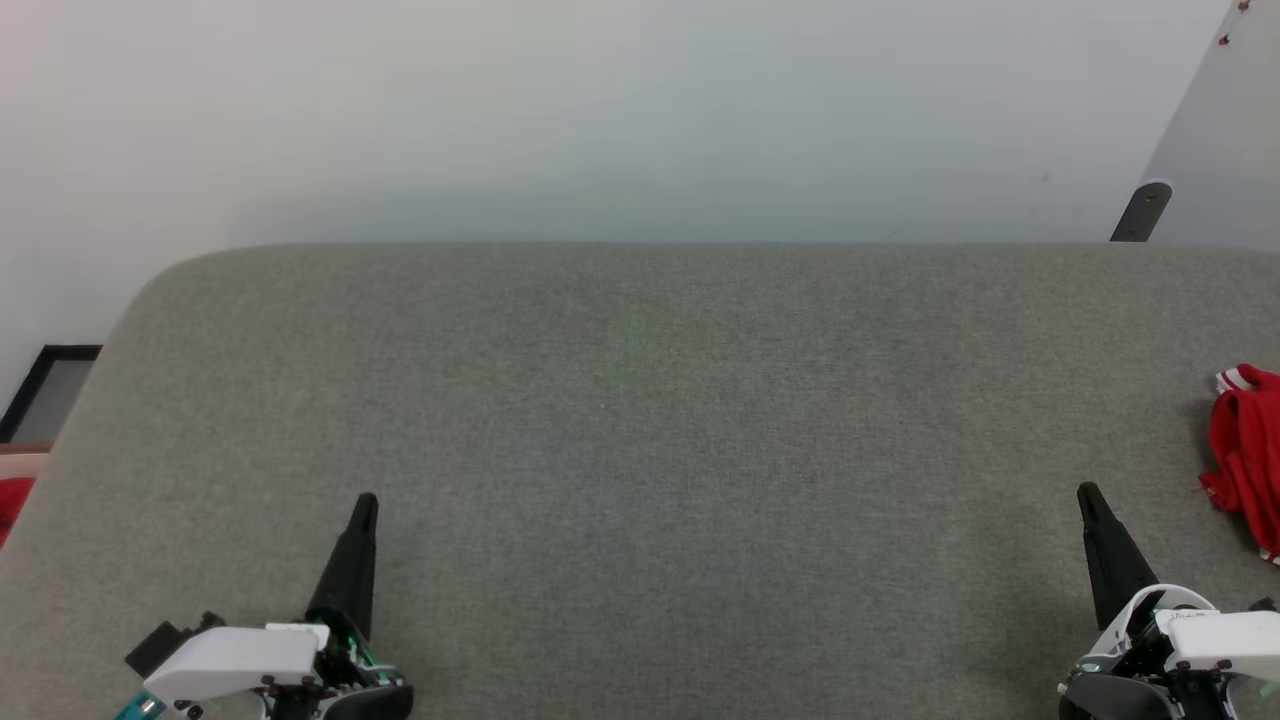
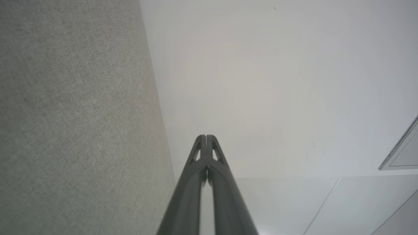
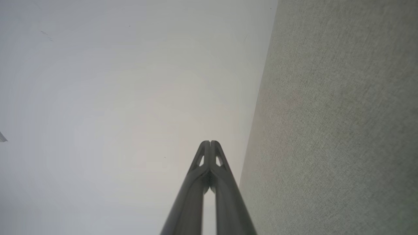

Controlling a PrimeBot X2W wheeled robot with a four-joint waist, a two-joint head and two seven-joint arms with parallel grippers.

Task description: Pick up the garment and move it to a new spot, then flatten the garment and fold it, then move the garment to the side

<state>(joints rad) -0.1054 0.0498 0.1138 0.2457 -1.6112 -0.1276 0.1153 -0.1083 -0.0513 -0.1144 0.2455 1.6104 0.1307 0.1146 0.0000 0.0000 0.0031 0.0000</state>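
**Head view.** A grey fabric-covered tabletop (image 1: pixel 640 400) has a straight far edge against a pale wall (image 1: pixel 600 120) and a rounded far-left corner. The garment (image 1: pixel 1248 460), red with white-and-red striped trim, lies bunched at the right edge and is partly cut off by the frame. The left pincer (image 1: pixel 365 505) is at lower left and the right pincer (image 1: pixel 1088 497) at lower right. Each has its fingers together, gripping nothing. The right pincer is near the garment but apart from it. Open cloth spans the stretch between the pincers and on to the far edge. A dark-framed panel (image 1: pixel 45 390) stands beyond the left edge.

**Left wrist view.** The left pincer (image 2: pixel 206 137) has its fingertips meeting. The tabletop (image 2: pixel 65 114) runs along the left, with the wall (image 2: pixel 277 81) beyond its edge.

**Right wrist view.** The right pincer (image 3: pixel 210 142) has its fingertips meeting. The tabletop (image 3: pixel 343 114) runs along the right, its edge just beside the fingers.
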